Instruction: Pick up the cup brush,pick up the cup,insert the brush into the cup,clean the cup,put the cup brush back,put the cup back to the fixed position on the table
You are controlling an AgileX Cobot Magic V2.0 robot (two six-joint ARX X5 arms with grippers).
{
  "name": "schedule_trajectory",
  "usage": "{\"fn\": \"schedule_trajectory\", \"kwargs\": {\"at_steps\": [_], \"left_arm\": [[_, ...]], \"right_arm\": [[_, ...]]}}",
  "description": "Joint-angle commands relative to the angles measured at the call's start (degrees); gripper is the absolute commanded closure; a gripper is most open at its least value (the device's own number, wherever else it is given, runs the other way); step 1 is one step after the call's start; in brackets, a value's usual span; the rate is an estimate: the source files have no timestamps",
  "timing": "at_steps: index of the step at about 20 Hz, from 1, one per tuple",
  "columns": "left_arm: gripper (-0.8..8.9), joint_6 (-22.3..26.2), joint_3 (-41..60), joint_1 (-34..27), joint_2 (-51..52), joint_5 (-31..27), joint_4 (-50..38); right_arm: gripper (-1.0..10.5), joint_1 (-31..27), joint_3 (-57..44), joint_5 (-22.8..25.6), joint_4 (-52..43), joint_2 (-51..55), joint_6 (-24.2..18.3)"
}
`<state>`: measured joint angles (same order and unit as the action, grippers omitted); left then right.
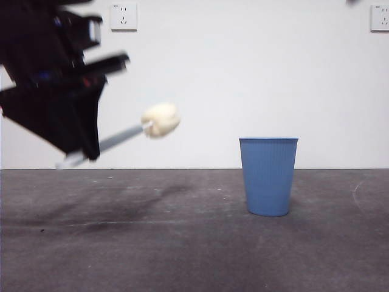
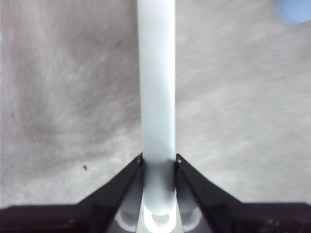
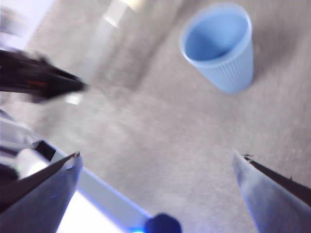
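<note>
Here, left gripper [image 2: 158, 162] clamping cup brush [image 1: 159, 120] aloft, cup [image 1: 268, 176] upright, well apart

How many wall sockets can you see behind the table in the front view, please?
2: one socket on the wall at upper left, beside the dark arm; another socket cut off by the right edge. The arm may hide more.

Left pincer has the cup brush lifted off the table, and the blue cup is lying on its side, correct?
Not quite. The left pincer does hold the cup brush above the table, but the front view shows the cup standing upright.
</note>
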<state>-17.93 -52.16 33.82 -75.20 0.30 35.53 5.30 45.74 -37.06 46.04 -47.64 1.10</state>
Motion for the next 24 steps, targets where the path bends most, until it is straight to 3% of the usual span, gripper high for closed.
{"fn": "schedule_trajectory", "kwargs": {"at_steps": [1,3,5,7,15,24], "left_arm": [[8.22,1.75,0.33,0.17,4.48,0.39,1.03],[8.22,2.51,0.33,0.17,7.96,0.35,2.36],[8.22,3.28,0.33,0.15,10.86,0.09,3.76],[8.22,3.91,0.33,0.17,12.50,0.13,4.52],[8.22,4.81,0.33,0.17,12.90,0.13,5.03],[8.22,6.01,0.33,0.17,12.90,0.13,5.05]], "right_arm": [[3.5,0.17,-6.45,0.35,-9.38,0.00,2.27],[3.5,0.77,-10.75,3.26,-16.70,0.00,2.58],[3.5,1.68,-14.62,4.17,-23.50,-0.63,5.22],[3.5,2.84,-17.29,8.31,-28.74,-2.56,7.45],[3.8,7.87,-20.20,11.91,-48.00,-19.50,2.25],[3.8,11.80,-20.20,15.15,-72.63,-37.79,0.48]]}}
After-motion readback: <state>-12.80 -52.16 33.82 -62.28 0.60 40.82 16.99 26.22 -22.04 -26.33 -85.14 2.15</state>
